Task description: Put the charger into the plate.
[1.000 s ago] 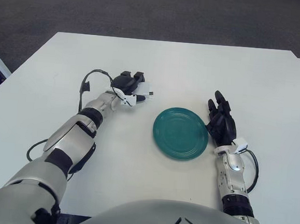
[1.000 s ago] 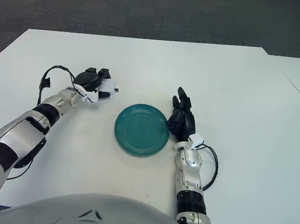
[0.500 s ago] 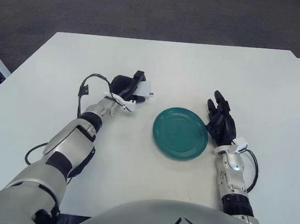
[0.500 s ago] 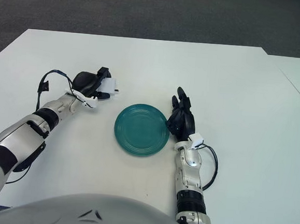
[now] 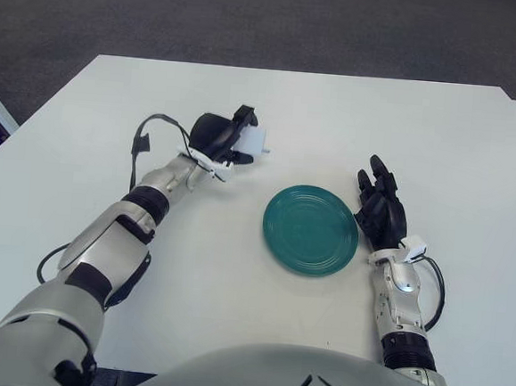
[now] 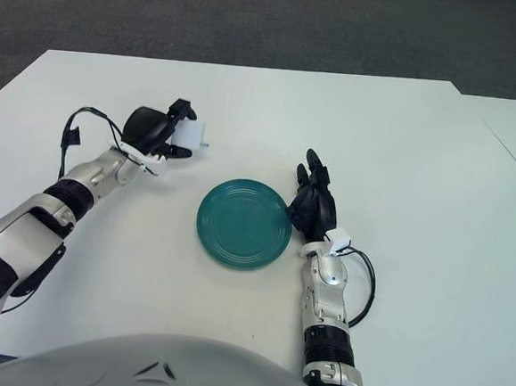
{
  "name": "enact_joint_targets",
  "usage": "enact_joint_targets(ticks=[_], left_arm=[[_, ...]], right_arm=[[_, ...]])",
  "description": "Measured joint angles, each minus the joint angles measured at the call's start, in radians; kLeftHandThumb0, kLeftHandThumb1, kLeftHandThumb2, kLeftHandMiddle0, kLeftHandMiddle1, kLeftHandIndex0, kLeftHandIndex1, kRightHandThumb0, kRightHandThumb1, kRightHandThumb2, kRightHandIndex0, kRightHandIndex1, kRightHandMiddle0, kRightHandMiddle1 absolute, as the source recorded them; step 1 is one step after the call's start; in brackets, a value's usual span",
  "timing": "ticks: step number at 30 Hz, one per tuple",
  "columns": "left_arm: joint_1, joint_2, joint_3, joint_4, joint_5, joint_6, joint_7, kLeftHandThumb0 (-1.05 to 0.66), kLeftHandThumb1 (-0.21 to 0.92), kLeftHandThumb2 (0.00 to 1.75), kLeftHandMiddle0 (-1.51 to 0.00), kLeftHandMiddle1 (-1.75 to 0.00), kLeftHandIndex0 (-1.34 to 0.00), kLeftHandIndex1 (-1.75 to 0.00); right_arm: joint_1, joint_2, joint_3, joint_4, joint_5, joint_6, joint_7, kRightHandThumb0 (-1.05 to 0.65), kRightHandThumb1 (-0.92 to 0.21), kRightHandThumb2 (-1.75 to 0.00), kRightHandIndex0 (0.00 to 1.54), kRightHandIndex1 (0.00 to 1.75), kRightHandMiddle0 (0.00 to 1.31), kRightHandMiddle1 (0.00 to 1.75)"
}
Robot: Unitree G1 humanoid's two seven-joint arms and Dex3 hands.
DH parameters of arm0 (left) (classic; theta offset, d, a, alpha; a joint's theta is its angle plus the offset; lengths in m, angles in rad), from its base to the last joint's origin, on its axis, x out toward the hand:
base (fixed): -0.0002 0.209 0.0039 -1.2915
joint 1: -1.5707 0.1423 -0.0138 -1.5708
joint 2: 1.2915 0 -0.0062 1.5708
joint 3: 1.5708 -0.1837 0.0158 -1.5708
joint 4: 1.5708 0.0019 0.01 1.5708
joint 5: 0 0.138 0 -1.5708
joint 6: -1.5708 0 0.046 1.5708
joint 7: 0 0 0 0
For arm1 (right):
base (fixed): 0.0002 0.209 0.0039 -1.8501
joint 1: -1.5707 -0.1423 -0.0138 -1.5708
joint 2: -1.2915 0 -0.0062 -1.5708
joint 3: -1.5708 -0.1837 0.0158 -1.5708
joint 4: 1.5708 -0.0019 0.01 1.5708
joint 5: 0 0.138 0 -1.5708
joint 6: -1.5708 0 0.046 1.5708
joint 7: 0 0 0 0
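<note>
White table fills my view, dark carpet beyond. My left hand has its fingers clamped around the white charger, off at ten o'clock from the green plate. My right hand rests at the plate's three o'clock, fingers loosely extended, holding nothing.

One charger, one plate, two hands.

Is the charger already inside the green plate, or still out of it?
Out. The left hand holds the charger left of the empty plate.
</note>
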Motion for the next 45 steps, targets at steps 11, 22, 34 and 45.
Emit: enact_joint_targets(ticks=[11, 22, 34, 45], left_arm=[[0.125, 0.014, 0.075, -0.457, -0.054, 0.025, -0.151, -0.39, 0.63, 0.89, -1.26, -1.75, -1.03, -1.75], [0.206, 0.038, 0.071, -0.799, -0.189, -0.023, -0.549, -0.39, 0.64, 0.9, -1.22, -1.75, -0.99, -1.75], [0.205, 0.002, 0.013, -0.822, -0.165, -0.024, -0.795, -0.41, 0.69, 0.85, -1.25, -1.75, -1.0, -1.75], [0.23, -0.043, -0.053, -0.732, -0.049, -0.045, -0.797, -0.45, 0.8, 0.73, -1.27, -1.75, -1.01, -1.75]], right_arm=[[-0.002, 0.0, 0.0, -0.001, 0.0, 0.0, 0.004, -0.88, -0.92, -1.03, 0.16, 0.0, 0.0, 0.3], [0.004, 0.009, -0.001, 0.017, 0.009, 0.018, 0.017, -0.88, -0.92, -1.03, 0.15, 0.0, 0.0, 0.29], [0.008, 0.015, -0.002, 0.011, 0.025, 0.009, 0.016, -0.87, -0.92, -1.03, 0.13, 0.0, 0.0, 0.25], [0.024, 0.018, -0.001, -0.004, -0.012, -0.003, -0.036, -0.88, -0.92, -1.05, 0.08, 0.0, 0.0, 0.17]])
